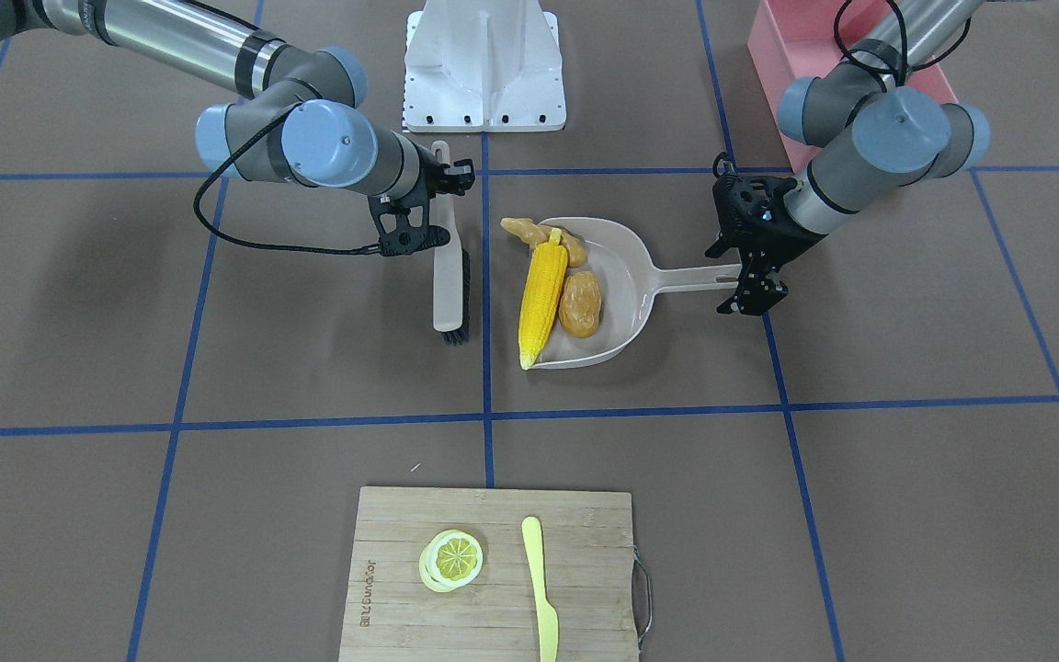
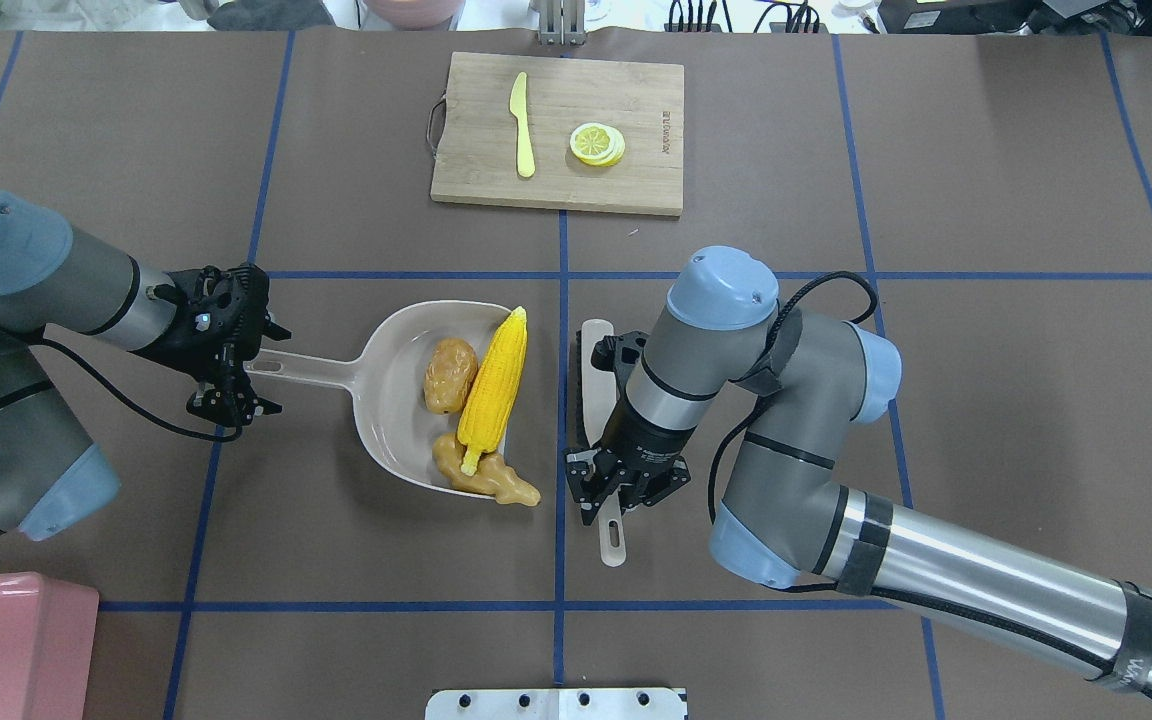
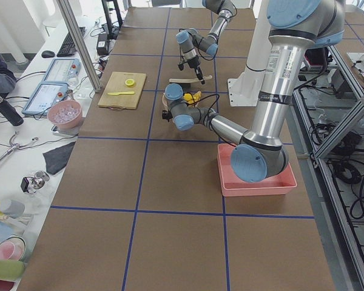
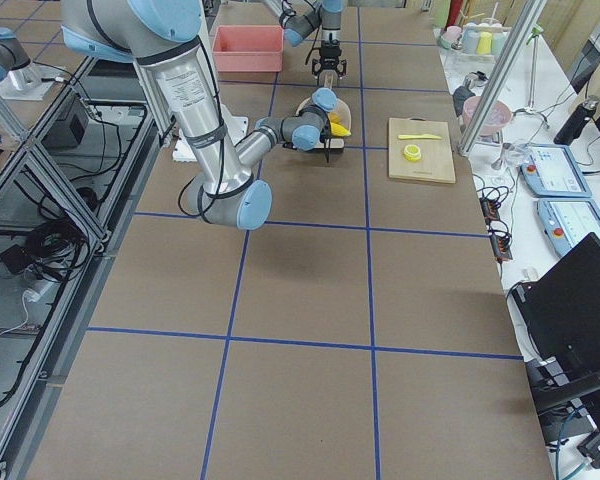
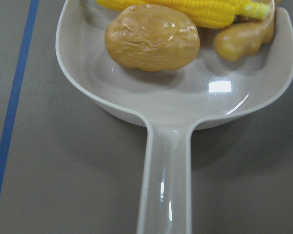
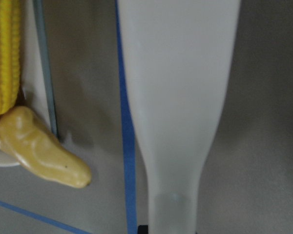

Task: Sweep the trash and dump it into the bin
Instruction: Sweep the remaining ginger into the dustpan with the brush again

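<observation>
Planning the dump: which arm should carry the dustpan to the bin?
Left: the left gripper is at the dustpan handle, the bin sits on that side; the right gripper is at the brush.

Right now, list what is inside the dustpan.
The potato sits inside the dustpan; corn cob lies along its open lip; ginger root pokes out past it. The floor under them is covered.

Gap between mouth of beige plastic dustpan and white long-handled brush: narrow strip of brown tabletop; tan knobby ginger root pokes over lip into it. Over brush handle you meet right gripper and its arm. Between dustpan handle and pink rectangular plastic tub: bare tabletop, with left arm's blue-capped elbow standing in it; left gripper at handle end. Well apart: wooden cutting board.
</observation>
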